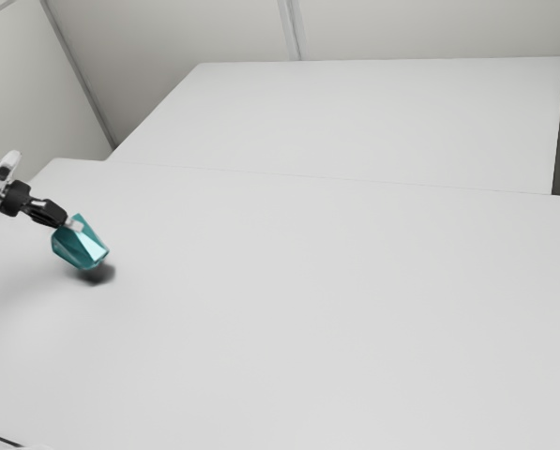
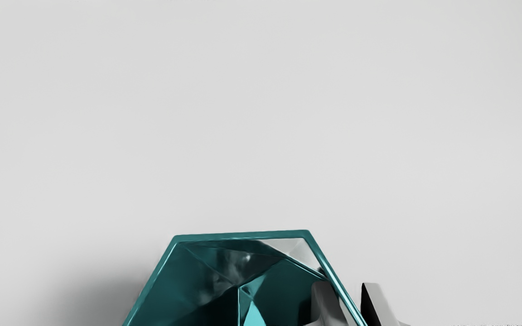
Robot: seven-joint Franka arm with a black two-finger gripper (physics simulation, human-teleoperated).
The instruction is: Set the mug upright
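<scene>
Mug: teal, faceted, glossy (image 1: 81, 247); tilted, its open mouth turned toward the hand.
Mug's place: over the bench (image 1: 308, 309), near the corner at the far end of the exterior view's left, well apart from the edge on the exterior view's right.
Shadow: a dark patch (image 1: 101, 275) on the bench just below the mug.
Tool: black (image 1: 71, 223), closed on the mug's wall close to the rim (image 2: 243, 235), one finger inside the mouth, the other outside.
Arm: comes in from the exterior view's left, slanting down to the mug (image 1: 6, 192).
Beyond the bench: a second white surface (image 1: 355, 112), then pale walls (image 1: 167, 33).
</scene>
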